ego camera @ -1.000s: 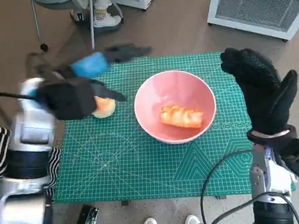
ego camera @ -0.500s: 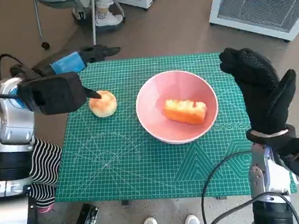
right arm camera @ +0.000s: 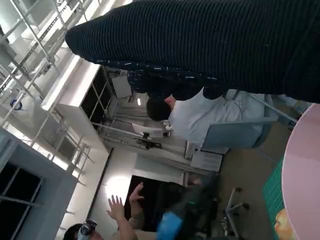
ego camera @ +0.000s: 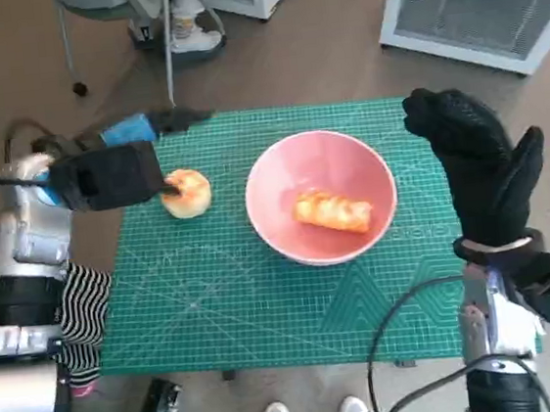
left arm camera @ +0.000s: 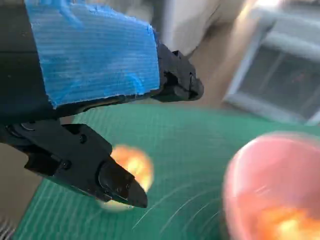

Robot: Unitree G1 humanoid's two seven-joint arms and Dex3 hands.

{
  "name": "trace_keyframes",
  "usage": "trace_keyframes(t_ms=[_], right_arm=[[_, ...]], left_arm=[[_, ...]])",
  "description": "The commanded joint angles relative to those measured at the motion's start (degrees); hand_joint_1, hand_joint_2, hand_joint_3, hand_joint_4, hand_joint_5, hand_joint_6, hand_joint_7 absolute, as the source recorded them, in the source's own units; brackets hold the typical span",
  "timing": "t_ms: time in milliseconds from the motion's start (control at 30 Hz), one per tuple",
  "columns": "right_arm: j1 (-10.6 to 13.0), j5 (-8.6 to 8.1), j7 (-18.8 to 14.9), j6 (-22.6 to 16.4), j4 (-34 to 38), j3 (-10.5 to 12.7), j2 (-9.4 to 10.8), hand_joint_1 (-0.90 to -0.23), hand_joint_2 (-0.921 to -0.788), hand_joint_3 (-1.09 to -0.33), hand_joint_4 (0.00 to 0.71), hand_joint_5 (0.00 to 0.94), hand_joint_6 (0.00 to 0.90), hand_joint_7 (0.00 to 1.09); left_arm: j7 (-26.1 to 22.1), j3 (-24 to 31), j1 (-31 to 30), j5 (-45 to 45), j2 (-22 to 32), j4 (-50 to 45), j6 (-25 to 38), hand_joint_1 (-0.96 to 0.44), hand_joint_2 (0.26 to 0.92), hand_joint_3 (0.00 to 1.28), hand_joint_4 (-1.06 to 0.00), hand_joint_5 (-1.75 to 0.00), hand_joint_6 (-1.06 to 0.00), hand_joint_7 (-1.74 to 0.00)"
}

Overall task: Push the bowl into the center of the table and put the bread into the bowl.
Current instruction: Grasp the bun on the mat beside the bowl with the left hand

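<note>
**Left robot hand coming down while a round bun is still lying outside the bowl**

The left robot hand is coming down toward the bun on its own side of the bench: a second ago it was stretched over the mat near the far edge, and now it is hovering at the mat's left border, fingers apart and holding nothing. The left wrist view is showing the same, with the black fingers spread above the mat and the bun showing partly between them.

The pink bowl is sitting roughly at the middle of the green cutting mat, about where it stood before, so the pushing step is looking finished. A long piece of bread is lying inside it, having shifted slightly between frames. The round bun is resting on the mat just beside the left robot hand and a little apart from the bowl's rim.

The right robot hand is staying raised beside the bowl, gloved fingers spread, holding nothing.

Judging by this, the bun is probably the remaining item, and the approaching left robot hand is not yet gripping it.
</note>
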State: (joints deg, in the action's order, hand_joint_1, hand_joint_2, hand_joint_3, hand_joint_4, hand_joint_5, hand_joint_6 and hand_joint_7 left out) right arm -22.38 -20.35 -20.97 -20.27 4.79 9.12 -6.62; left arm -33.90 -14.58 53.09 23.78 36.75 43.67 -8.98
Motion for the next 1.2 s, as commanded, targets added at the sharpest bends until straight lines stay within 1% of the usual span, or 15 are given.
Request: trace_keyframes(t_ms=[33,467,633,733,867,1200], right_arm=[[0.37,-0.77,-0.51,1.15,0.39,0.29,-0.46,-0.716,-0.921,-0.776,0.167,0.000,0.096,0.35],[0.51,-0.44,-0.73,1.05,0.44,0.79,-0.72,-0.716,-0.921,-0.777,0.166,0.000,0.094,0.35],[0.75,-0.28,-0.61,1.22,-0.08,0.88,-0.87,-0.714,-0.921,-0.777,0.167,0.000,0.094,0.36],[1.02,-0.22,-0.62,1.22,-0.37,0.94,-0.99,-0.714,-0.921,-0.777,0.166,0.000,0.093,0.36],[1.22,-0.12,-0.61,1.13,-0.49,0.89,-1.00,-0.714,-0.921,-0.777,0.166,0.000,0.093,0.36],[1.18,0.16,-0.51,0.83,-0.10,0.76,-1.07,-0.714,-0.921,-0.777,0.166,0.000,0.096,0.36]], left_arm=[[2.19,-1.94,2.80,2.43,-0.83,4.33,-1.07,-0.19,0.782,0.00,-0.13,0.00,-0.34,-0.01],[5.74,-6.17,6.13,6.25,-4.50,15.20,-1.94,-0.20,0.778,0.00,-0.13,0.00,-0.32,0.00],[6.73,-7.35,7.44,7.03,-6.33,19.84,-1.22,-0.19,0.782,0.00,-0.12,0.00,-0.32,0.00],[8.53,-8.25,8.19,7.80,-7.93,23.43,-0.75,-0.17,0.784,0.00,-0.12,0.00,-0.32,0.00],[10.79,-8.81,8.70,8.53,-9.10,25.90,-0.81,-0.17,0.783,0.00,-0.13,0.00,-0.33,0.00],[17.35,-9.90,8.91,9.54,-12.29,29.64,0.31,-0.16,0.786,0.00,-0.17,-0.01,-0.36,-0.01]])
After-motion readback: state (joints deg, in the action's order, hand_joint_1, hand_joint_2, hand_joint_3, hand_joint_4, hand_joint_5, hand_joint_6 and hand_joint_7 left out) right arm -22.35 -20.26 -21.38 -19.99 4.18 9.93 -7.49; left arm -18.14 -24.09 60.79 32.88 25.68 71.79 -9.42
